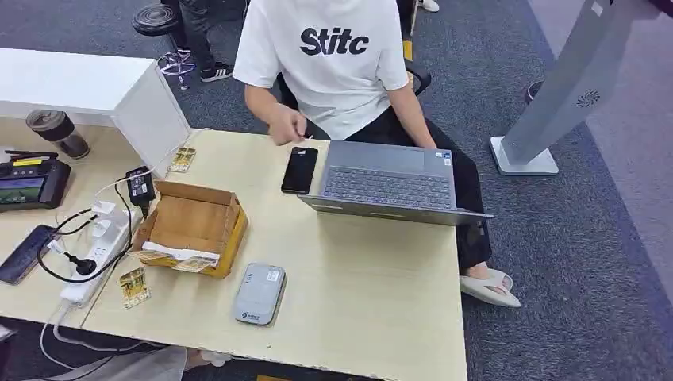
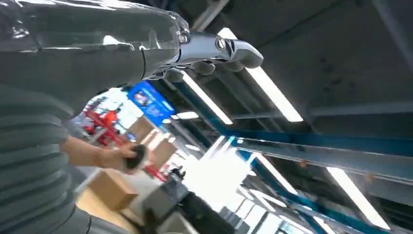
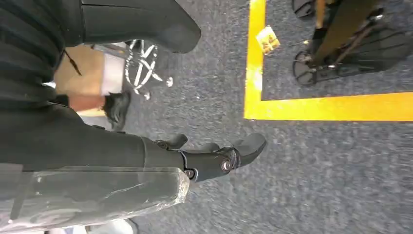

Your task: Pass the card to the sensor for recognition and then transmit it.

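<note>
Evenly lit from overhead in head view; soft, faint shadows under laptop [image 1: 393, 184] and cardboard box [image 1: 192, 228] on pale table [image 1: 357, 294]. Sharp throughout, no glare. Left wrist view smeared by motion blur: long ceiling lights [image 2: 263, 92] blown out, white glare washing background, left hand [image 2: 214, 51] in shade. Right wrist view dimmer; carpet [image 3: 331, 175] streaked, yellow floor line [image 3: 336, 106] soft-edged.

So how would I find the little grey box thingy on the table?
Start at the big wooden table and find the open cardboard box near its left side. Just right of it, nearer the front edge, lies the card sensor: flat, grey, rounded corners, unlike the shiny black phone beside the laptop.
</note>
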Robot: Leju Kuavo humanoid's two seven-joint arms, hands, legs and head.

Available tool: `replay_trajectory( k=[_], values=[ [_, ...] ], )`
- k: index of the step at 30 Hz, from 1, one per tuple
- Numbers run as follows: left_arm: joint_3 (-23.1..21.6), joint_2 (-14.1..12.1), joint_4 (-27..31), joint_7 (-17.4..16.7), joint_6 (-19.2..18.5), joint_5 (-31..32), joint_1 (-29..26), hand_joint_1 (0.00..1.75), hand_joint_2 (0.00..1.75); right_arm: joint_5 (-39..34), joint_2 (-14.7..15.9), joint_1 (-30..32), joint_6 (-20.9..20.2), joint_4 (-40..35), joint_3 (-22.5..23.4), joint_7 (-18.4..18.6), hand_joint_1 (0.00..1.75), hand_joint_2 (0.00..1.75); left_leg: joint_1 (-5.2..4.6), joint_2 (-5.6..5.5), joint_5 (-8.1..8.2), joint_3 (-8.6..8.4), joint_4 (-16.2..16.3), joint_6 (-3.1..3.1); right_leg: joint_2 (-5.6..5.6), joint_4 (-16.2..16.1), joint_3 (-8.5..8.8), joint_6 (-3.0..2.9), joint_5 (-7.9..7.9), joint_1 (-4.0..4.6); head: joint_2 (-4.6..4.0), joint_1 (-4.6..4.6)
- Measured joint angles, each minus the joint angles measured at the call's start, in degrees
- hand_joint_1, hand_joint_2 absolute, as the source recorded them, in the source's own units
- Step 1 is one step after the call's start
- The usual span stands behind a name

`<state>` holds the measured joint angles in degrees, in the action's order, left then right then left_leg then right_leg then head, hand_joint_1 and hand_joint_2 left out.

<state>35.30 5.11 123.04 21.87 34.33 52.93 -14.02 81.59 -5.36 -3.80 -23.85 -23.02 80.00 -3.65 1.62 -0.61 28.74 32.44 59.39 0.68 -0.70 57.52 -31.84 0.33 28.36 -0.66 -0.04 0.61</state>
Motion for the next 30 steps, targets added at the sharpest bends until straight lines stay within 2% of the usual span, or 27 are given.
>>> replay_trajectory(
  k=[1, 4, 8, 11, 20, 30],
  values=[
    [-4.2, -2.0, -0.9, -2.8, 0.4, 1.7, 0.5, 0.0, 1.75, 0.0, 0.4, -0.2, 0.0, 0.3, -0.1, 0.0, 0.0, 1.75, 0.0, 0.02, -0.04, 0.01, 0.0, 0.03, -0.02, 0.0, 0.02, -0.07, -0.05, 0.0, 0.0, 0.0],
    [-11.6, -6.2, -2.1, -5.2, 0.6, 2.6, 1.0, 0.0, 1.75, 0.0, 0.8, -0.4, 0.0, 1.0, -0.4, -0.2, 0.0, 1.75, 0.02, 0.11, -0.05, -0.01, 0.0, 0.03, -0.15, 0.0, -0.05, -0.11, -0.09, 0.05, 0.0, -0.02],
    [-20.3, -11.8, -5.3, -11.1, -4.6, 5.5, 4.3, 0.0, 1.75, 0.9, 1.3, -0.5, 0.0, 1.9, -1.0, 0.2, 0.0, 1.75, -0.02, -0.04, -0.06, 0.07, 0.0, 0.02, 0.0, 0.0, -0.05, -0.09, -0.08, 0.0, 0.0, -0.02],
    [-25.6, -14.4, -8.7, -14.0, -6.9, 7.9, 7.4, 0.0, 1.75, 1.1, 1.7, -0.7, 0.0, 2.4, -1.4, 0.3, 0.0, 1.75, -0.01, 0.04, -0.06, 0.06, 0.0, 0.02, -0.08, 0.0, -0.05, -0.08, -0.13, 0.01, 0.0, -0.02],
    [-34.5, -19.0, -15.6, -18.3, -9.4, 12.0, 12.6, 0.0, 1.75, 2.0, 2.6, -0.8, 0.0, 3.3, -2.7, 0.3, 0.0, 1.75, -0.02, 0.05, -0.07, 0.09, 0.0, 0.0, -0.1, 0.0, -0.09, -0.08, -0.12, 0.0, 0.0, -0.02],
    [-39.9, -22.3, -18.6, -21.1, -13.6, 14.3, 13.6, 0.0, 1.75, 2.0, 3.0, -0.8, 0.0, 3.6, -3.1, 0.3, 0.0, 1.75, -0.02, 0.07, -0.07, 0.11, 0.0, 0.01, -0.11, 0.0, -0.12, -0.08, -0.12, 0.0, 0.0, -0.02]
  ],
)
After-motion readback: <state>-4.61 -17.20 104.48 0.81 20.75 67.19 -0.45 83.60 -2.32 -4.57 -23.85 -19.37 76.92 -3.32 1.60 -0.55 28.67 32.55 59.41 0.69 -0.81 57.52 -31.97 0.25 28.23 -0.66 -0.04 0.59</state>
